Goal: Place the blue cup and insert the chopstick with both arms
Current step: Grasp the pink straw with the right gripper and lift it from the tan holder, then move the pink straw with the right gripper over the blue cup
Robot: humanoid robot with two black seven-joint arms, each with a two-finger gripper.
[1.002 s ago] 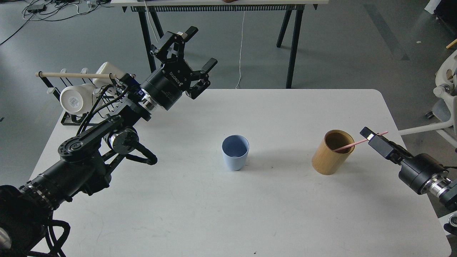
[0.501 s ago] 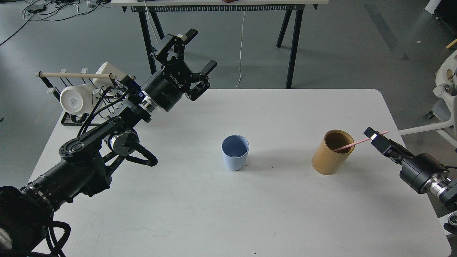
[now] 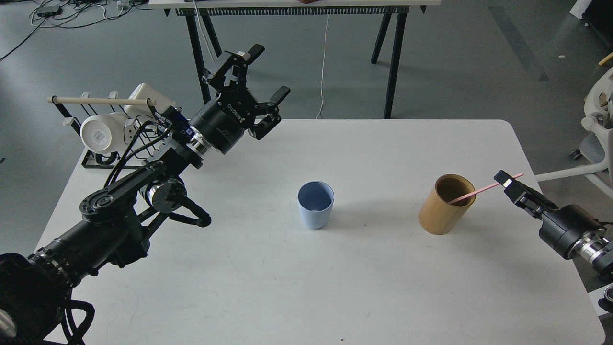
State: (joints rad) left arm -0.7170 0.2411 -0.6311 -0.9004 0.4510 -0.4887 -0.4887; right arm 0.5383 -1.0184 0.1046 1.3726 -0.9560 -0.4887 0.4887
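Note:
The blue cup [image 3: 315, 204] stands upright and empty near the middle of the white table [image 3: 364, 287]. The pink chopstick [image 3: 483, 188] leans out of a tan wooden cup [image 3: 444, 206] to the right, its top end pointing right. My right gripper [image 3: 506, 181] sits at the chopstick's upper end and looks to be touching it. It is seen side-on, so its fingers cannot be told apart. My left gripper [image 3: 267, 82] is open and empty, raised over the table's back left, well away from the blue cup.
A black rack [image 3: 96, 160] with white mugs [image 3: 98, 135] and a pale wooden dowel [image 3: 100, 100] stands at the table's left rear corner. Black trestle legs [image 3: 392, 57] stand behind the table. A white chair base [image 3: 596, 129] is off the right edge.
My right gripper has drawn back to the right along the chopstick, whose top end rose slightly. My left gripper turned a little and sank slightly, still open.

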